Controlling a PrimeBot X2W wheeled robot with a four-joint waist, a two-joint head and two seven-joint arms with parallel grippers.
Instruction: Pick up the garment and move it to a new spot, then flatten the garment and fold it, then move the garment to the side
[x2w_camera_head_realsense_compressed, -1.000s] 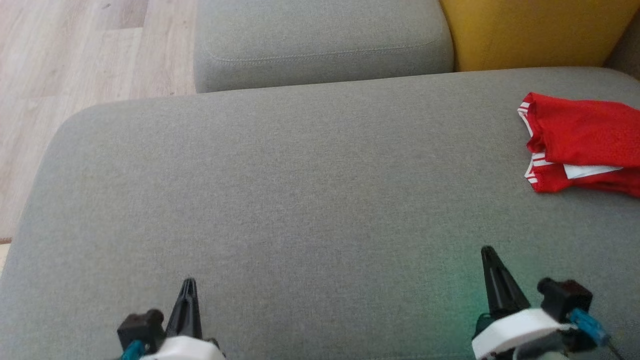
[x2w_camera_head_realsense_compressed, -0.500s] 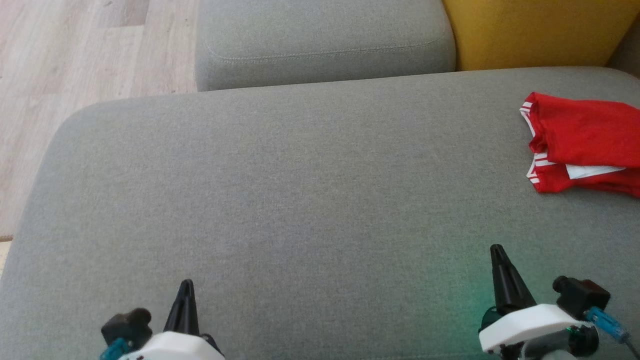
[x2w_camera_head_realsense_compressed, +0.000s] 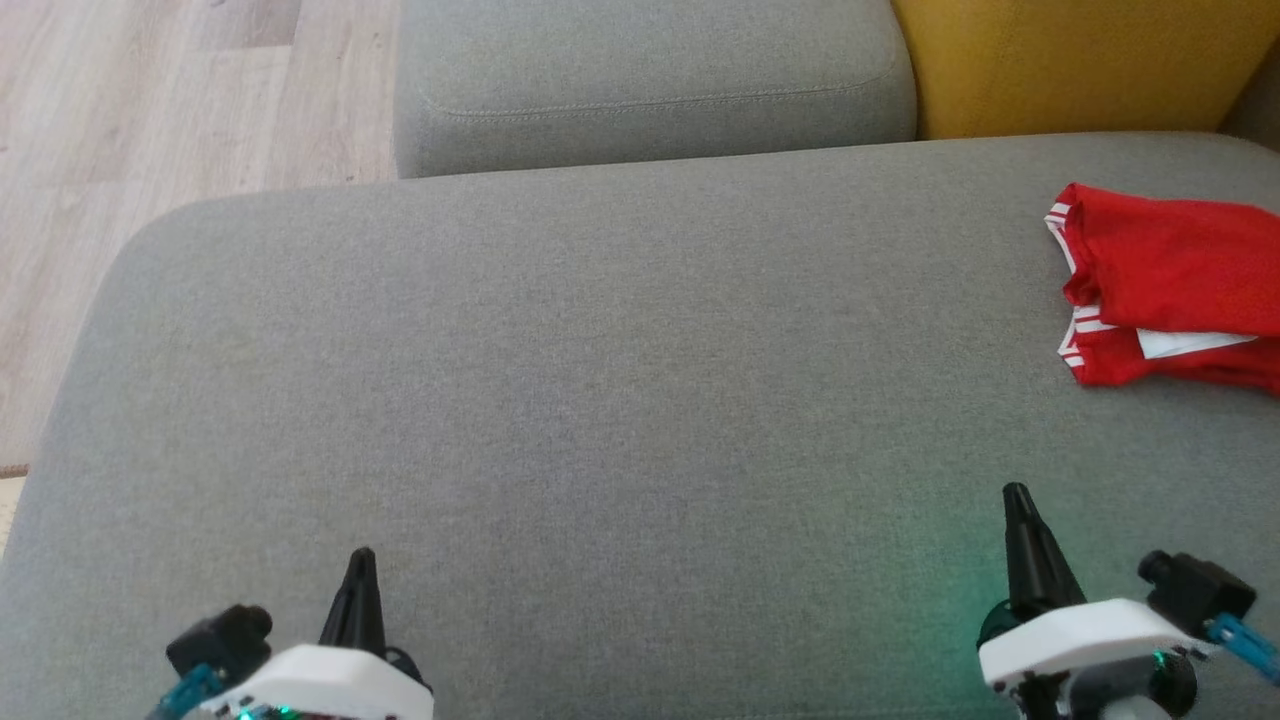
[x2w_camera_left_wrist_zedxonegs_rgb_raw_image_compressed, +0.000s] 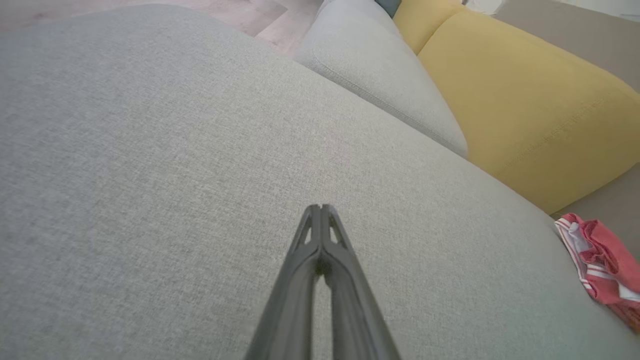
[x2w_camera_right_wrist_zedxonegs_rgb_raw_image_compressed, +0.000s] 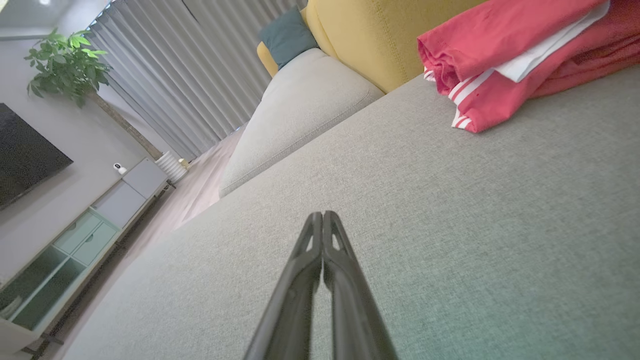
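Observation:
The garment (x2w_camera_head_realsense_compressed: 1170, 285) is red with white stripes and lies folded at the far right of the grey seat cushion (x2w_camera_head_realsense_compressed: 600, 400), partly cut off by the head view's right edge. It also appears in the left wrist view as the garment (x2w_camera_left_wrist_zedxonegs_rgb_raw_image_compressed: 602, 265) at the lower right, and in the right wrist view as the garment (x2w_camera_right_wrist_zedxonegs_rgb_raw_image_compressed: 520, 55) at the top right. My left gripper (x2w_camera_head_realsense_compressed: 360, 560) is shut and empty at the lower left, far from the cloth. My right gripper (x2w_camera_head_realsense_compressed: 1017, 495) is shut and empty at the lower right, a good way in front of the garment.
A second grey cushion (x2w_camera_head_realsense_compressed: 650, 80) lies behind the seat, with a yellow backrest (x2w_camera_head_realsense_compressed: 1080, 60) to its right. Wooden floor (x2w_camera_head_realsense_compressed: 120, 150) shows past the seat's left edge. The right wrist view takes in curtains (x2w_camera_right_wrist_zedxonegs_rgb_raw_image_compressed: 190, 65), a plant (x2w_camera_right_wrist_zedxonegs_rgb_raw_image_compressed: 65, 65) and a low cabinet (x2w_camera_right_wrist_zedxonegs_rgb_raw_image_compressed: 85, 230).
Both grippers have drifted slightly outward in the head view, the left one leftward and the right one rightward. The garment lies as before.

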